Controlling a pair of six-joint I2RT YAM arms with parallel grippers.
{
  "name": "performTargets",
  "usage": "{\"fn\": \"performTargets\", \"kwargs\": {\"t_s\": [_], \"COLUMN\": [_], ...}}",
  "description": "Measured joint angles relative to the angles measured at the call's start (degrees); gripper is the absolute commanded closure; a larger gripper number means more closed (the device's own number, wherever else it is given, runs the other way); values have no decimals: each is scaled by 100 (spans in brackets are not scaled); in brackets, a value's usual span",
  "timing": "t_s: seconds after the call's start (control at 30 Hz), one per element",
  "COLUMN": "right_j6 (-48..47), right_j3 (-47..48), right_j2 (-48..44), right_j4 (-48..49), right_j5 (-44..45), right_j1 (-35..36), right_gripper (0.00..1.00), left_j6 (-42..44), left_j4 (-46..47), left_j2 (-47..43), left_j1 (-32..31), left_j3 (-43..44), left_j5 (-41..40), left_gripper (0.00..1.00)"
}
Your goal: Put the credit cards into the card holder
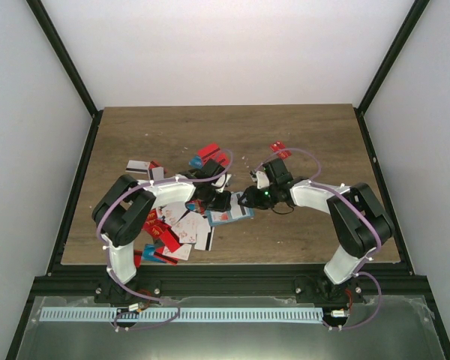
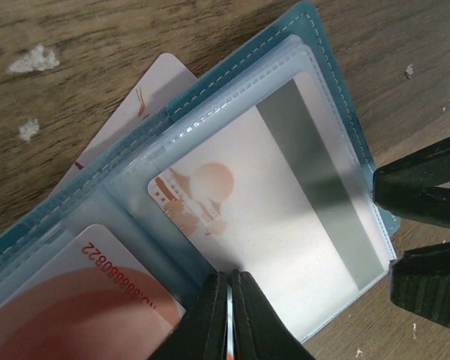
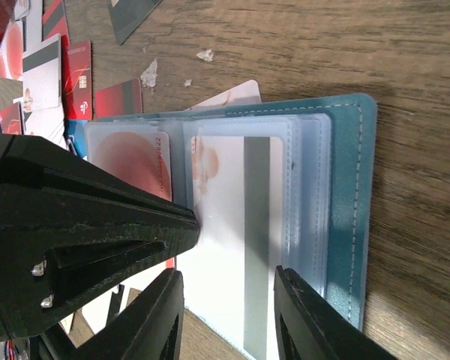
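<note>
The teal card holder [image 3: 356, 187] [image 2: 300, 22] [image 1: 231, 216] lies open on the wood, its clear pockets facing up. A white credit card with a grey stripe [image 3: 232, 225] [image 2: 285, 210] sits in a clear pocket, all the way in. A second card with a red disc [image 3: 131, 157] [image 2: 82, 300] fills the neighbouring pocket. My left gripper [image 2: 229, 276] [image 1: 223, 201] is shut on a thin clear leaf of the holder next to the spine. My right gripper [image 3: 229, 281] [image 1: 245, 200] is open at the holder's outer edge.
Loose credit cards [image 1: 176, 229], red and white, are heaped to the left of the holder. More red cards [image 1: 210, 154] lie behind it, and one [image 1: 280, 148] lies to the right. Another card [image 2: 146, 94] pokes out from under the holder. The left gripper's body [image 3: 82, 232] crowds the right wrist view.
</note>
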Motion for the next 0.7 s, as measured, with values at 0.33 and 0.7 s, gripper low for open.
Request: {"fn": "performTargets", "kwargs": {"t_s": [0.33, 0.7], "right_j6": [0, 4], "right_j3": [-111, -210], "right_j2": [0, -2], "right_j4": [-9, 70], "right_j5": [225, 98], "right_j1": [0, 0], "right_gripper": [62, 64], "left_j6": [7, 7], "left_j4": [68, 101], "left_j2": [11, 11], "left_j1": [2, 2], "left_j3": [-22, -33], "left_j5": [22, 39], "left_gripper": [96, 96]}}
